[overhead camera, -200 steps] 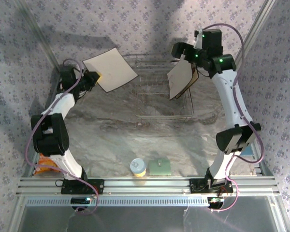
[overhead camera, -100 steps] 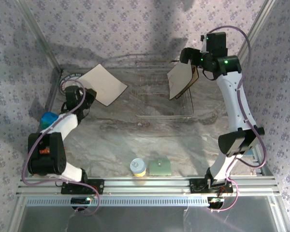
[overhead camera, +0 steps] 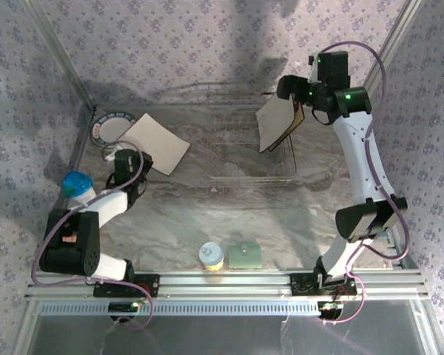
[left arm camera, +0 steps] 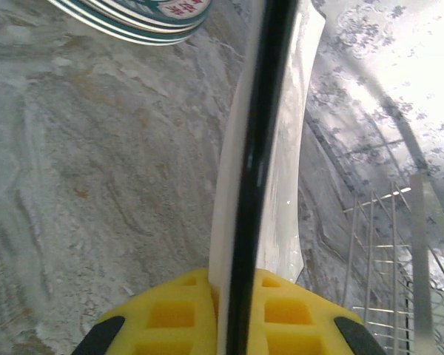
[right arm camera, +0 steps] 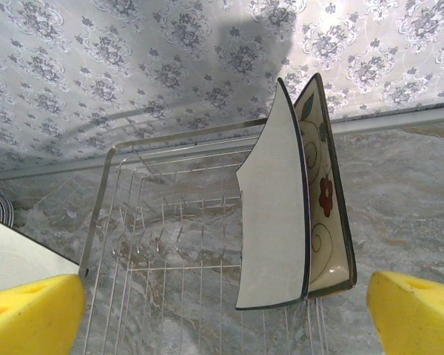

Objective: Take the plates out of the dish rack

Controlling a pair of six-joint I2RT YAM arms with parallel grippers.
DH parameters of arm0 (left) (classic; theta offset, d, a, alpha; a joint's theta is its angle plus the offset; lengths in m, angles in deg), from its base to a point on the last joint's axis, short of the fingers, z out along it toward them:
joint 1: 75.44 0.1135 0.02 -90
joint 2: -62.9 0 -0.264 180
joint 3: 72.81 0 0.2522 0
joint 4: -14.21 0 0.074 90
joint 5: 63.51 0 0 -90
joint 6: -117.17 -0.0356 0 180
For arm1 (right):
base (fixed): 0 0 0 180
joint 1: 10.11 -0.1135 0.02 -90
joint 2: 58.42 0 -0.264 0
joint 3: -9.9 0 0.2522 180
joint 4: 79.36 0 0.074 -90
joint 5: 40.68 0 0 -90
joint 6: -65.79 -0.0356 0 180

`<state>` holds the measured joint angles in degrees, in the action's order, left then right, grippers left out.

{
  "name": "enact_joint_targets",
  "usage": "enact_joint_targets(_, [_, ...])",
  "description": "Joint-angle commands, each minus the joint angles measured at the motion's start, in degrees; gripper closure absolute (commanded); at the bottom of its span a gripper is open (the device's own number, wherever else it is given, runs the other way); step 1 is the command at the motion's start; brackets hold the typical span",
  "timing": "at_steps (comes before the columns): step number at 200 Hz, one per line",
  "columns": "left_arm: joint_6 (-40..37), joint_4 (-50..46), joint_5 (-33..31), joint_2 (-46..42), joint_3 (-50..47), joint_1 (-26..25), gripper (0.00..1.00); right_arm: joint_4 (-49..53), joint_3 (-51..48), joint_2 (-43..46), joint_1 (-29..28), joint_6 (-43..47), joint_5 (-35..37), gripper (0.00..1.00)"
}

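Over the marbled surface point(overhead camera: 207, 214), your left end effector point(overhead camera: 139, 160) has lowered its gripped square plate point(overhead camera: 157, 142) near the round plates point(overhead camera: 106, 127); right end effector point(right arm camera: 226, 303) gapes wide, two plates point(right arm camera: 288, 214) left in the dish rack point(overhead camera: 237, 159).

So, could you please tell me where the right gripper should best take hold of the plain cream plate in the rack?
Probably its top corner, from above. The plain cream plate stands on edge in the dish rack, and near the top it parts from the flower-printed plate, leaving room for a finger of the right gripper.
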<state>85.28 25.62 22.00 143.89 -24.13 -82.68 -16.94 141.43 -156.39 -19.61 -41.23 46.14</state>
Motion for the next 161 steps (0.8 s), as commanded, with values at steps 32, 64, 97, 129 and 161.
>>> enact_joint_targets(32, [4.7, 19.3, -6.0, 0.0, 0.2, -1.5, 1.0, 0.0, -0.6, 1.7, 0.3, 1.0, -0.1, 0.01])
enact_joint_targets(64, [7.3, 23.1, -7.0, 3.9, 0.0, -2.6, 1.0, 0.0, -0.7, 1.5, 0.3, 1.0, -0.1, 0.0])
enact_joint_targets(97, [8.7, 26.1, -8.4, 7.8, 0.6, -4.0, 1.0, 0.0, -0.6, 1.4, 0.4, 1.1, -0.2, 0.0])
enact_joint_targets(129, [10.2, 28.7, -9.8, 11.2, 1.6, -4.9, 1.0, -0.1, -0.8, 1.3, 0.5, 1.0, -0.3, 0.0])
enact_joint_targets(161, [12.5, 31.2, -10.1, 16.2, 3.6, -5.9, 1.0, -0.4, -0.7, 0.8, 0.5, 0.8, -0.8, 0.0])
